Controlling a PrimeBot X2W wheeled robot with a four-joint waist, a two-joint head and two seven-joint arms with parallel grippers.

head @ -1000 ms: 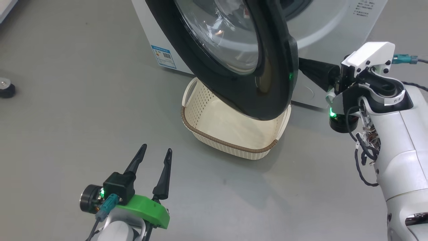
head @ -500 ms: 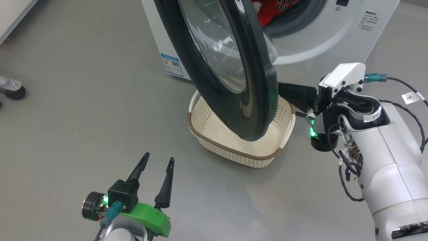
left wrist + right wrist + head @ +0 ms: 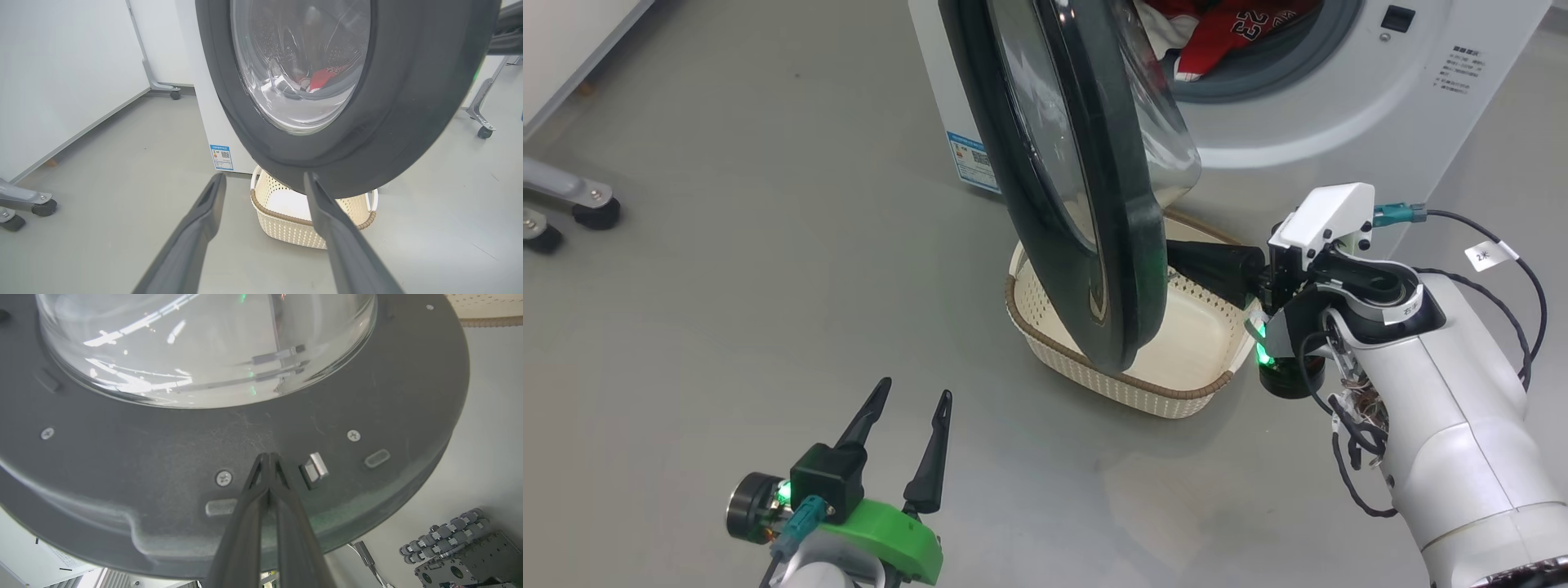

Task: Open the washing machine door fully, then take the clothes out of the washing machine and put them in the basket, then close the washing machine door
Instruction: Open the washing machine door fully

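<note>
1. Left gripper [image 3: 913, 389], fingers spread and empty, hangs well short of the washing machine door [image 3: 1115, 269], which stands ahead to its right.
2. Right gripper [image 3: 1180, 257], fingers pinched together, is the nearer one: its tips touch the door's inner face straight ahead.

The door [image 3: 1127, 245] runs off the head view's top edge and covers the middle of the basket [image 3: 1160, 404] and the tips of the right gripper [image 3: 1178, 258]. The clothes [image 3: 1233, 33] are cut by that edge too. Print on the label [image 3: 1462, 69] and sticker [image 3: 972, 159] is too small to read. From the left wrist, the door's top is cut off and it hides the basket's far rim.
</note>
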